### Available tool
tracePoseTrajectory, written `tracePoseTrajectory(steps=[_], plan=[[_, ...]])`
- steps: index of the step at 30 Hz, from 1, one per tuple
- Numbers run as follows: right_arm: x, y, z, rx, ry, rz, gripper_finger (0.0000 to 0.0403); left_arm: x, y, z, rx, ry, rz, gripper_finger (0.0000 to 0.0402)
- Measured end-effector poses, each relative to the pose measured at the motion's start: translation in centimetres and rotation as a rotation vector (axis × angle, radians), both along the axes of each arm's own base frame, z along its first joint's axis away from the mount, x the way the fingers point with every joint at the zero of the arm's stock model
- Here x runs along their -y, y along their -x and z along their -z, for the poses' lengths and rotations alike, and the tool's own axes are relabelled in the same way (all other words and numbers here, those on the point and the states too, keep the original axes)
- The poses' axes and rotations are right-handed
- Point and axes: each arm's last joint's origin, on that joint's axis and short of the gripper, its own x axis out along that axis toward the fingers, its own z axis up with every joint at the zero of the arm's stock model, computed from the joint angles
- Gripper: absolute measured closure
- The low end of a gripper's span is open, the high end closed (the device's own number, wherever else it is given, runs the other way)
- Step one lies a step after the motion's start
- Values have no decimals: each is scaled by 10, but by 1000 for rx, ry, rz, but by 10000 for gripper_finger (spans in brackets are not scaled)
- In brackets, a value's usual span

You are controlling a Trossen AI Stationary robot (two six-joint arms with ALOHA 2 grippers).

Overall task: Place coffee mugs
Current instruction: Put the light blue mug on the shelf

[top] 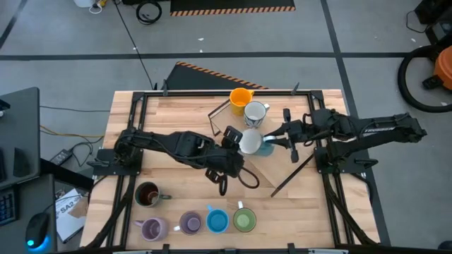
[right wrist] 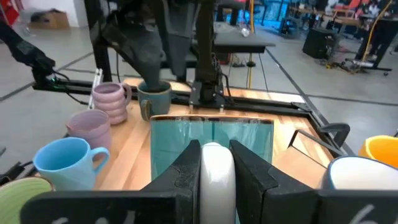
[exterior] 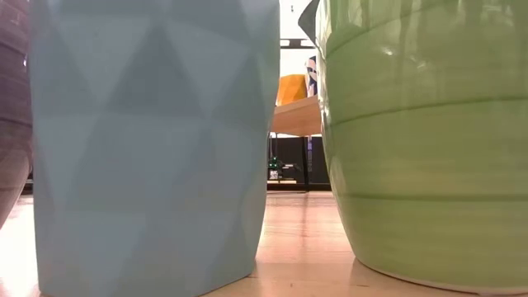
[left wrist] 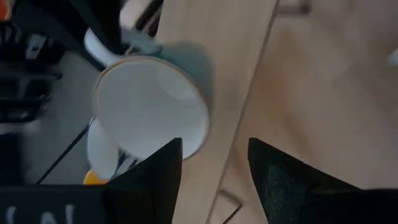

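Observation:
A mug [top: 249, 142], white inside with a teal outer wall [right wrist: 211, 140], is at the table's middle between both grippers. My right gripper [top: 268, 140] comes from the right and is shut on its white handle. My left gripper [left wrist: 214, 168] is open, fingers pointing down beside the mug's rim [left wrist: 186, 134]. An orange mug [top: 241, 97] and a white mug [top: 255, 113] stand behind it. Near the front edge stand a dark brown mug [top: 147, 194], two purple mugs [top: 152, 228] [top: 189, 223], a blue mug [top: 217, 221] and a green mug [top: 244, 220]. My right gripper pinches the mug's white handle [right wrist: 216, 163] between its two fingers [right wrist: 186, 171], coming level from the table's right side. The mug sits roughly upright in front of the fingers; its base is well above the table. My left gripper: one finger [left wrist: 158, 171] overlaps the rim; touch cannot be told.
Thin black legs hold up a raised wooden shelf by the middle [top: 293, 168] [top: 214, 118]. Black frame rails run along the table's left and right sides [top: 337, 190]. In the low view the blue mug [exterior: 148, 140] and green mug [exterior: 429, 140] fill the foreground.

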Motion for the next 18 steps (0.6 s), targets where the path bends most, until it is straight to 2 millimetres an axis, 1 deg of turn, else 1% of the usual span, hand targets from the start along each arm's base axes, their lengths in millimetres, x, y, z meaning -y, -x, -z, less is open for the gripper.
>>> tracePoseTrajectory(steps=[3,11,14,18], plan=[[1,8,1,27,6,-3,333,3,0,-4,24,102,34,227],[9,24,20,84,16,-16,332,4,-9,2,33,232,72,261],[13,28,30,93,15,-21,332,4,-14,14,25,247,73,269],[19,34,35,118,13,-9,332,6,-21,43,-36,235,72,277]])
